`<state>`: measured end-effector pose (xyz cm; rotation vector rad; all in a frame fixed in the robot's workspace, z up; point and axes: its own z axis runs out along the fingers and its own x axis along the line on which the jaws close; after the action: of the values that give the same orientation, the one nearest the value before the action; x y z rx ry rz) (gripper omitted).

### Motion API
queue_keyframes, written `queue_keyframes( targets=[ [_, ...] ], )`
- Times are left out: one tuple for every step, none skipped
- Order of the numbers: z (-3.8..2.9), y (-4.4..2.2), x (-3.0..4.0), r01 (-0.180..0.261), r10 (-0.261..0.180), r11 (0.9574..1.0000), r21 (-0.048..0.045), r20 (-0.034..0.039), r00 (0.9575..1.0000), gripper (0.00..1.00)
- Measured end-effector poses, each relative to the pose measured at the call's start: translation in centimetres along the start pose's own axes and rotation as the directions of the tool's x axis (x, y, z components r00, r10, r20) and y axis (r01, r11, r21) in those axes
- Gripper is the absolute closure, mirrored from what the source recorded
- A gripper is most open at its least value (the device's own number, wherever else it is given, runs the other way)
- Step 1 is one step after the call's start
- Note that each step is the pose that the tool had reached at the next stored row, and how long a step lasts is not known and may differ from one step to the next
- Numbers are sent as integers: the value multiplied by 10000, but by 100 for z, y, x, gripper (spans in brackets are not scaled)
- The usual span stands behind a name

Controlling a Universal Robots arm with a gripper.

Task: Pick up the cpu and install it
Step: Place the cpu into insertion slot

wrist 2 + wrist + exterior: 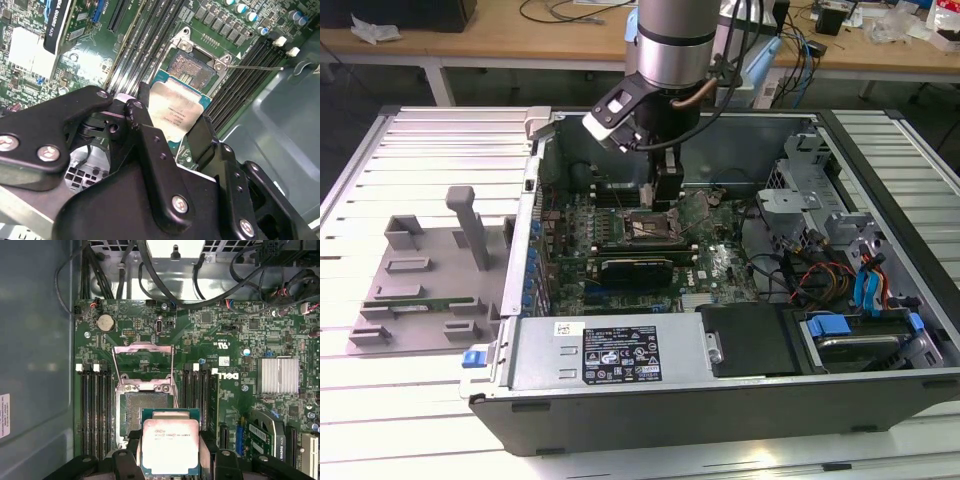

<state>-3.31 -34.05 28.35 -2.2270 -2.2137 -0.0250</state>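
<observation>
**CPU pinched right at the open socket, not seated**

The big slatted desk (420,140) carries an opened computer case (620,420), which takes up the middle and the exterior view's right. The arm (670,40) hangs from the upper middle of that frame, reaching into the case. Over on the exterior view's left a grey plastic tray (440,275) lies on the desk, well apart from the arm.

Inside the case is the green motherboard (225,340). Its socket (145,410) sits between rows of black memory slots, and the metal load frame (143,348) is flipped up, so it's open.

The pincer (170,455) has its black fingers (145,130) pressed on two opposite edges of the cpu (170,440), so it's pinching the chip. In both wrist views the cpu is silvery lid up and overlaps one edge of the socket.
</observation>
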Motion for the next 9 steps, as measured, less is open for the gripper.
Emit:
queue_keyframes(
  targets=[
    [0,0,0,-88,88,10000,-1,1,10000,45],
    [0,0,0,-147,147,9999,-2,1,9999,45],
    [0,0,0,-190,190,9998,-2,2,9998,45],
    [1,0,0,-244,244,9997,-3,3,9997,45],
    [1,0,0,-147,147,9999,-2,6,9999,45],
    [2,0,1,-46,46,10000,-3,53,10000,45],
    [2,0,1,35,-35,10000,-2,109,9999,45],
    [1,0,4,158,-158,9999,0,192,9997,45],
    [1,0,9,194,-194,9998,2,277,9994,45]
  ],
)
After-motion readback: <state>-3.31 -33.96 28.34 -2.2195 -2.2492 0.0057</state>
